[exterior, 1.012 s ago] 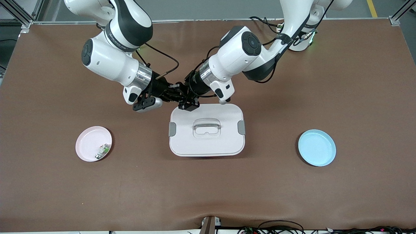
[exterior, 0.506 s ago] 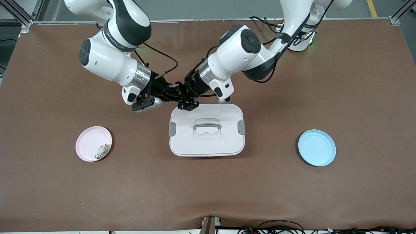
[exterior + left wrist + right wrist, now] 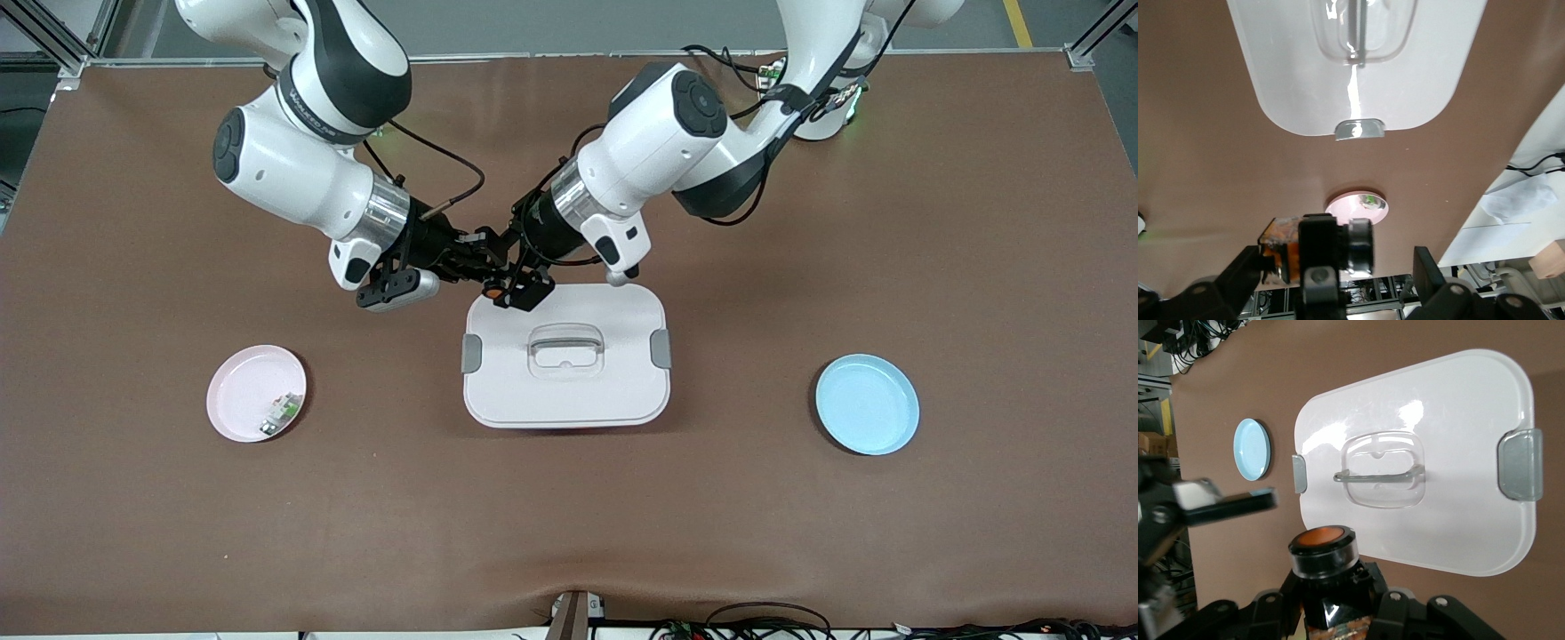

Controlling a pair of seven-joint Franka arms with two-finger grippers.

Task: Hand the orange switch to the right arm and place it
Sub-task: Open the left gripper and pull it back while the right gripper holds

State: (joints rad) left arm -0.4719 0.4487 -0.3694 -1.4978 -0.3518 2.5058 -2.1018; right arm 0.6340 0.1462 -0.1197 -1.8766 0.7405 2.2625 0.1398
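— Two end effectors are met above the white lidded box's edge toward the arms' bases. Who has the orange switch?

— It is clamped in the right end effector, orange face outward. The left end effector is spread wide, released, the switch between its fingers.

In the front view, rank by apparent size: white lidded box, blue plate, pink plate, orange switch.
1. White lidded box
2. Blue plate and pink plate: look alike, no ranking
3. Orange switch, held up in the air, far smallest
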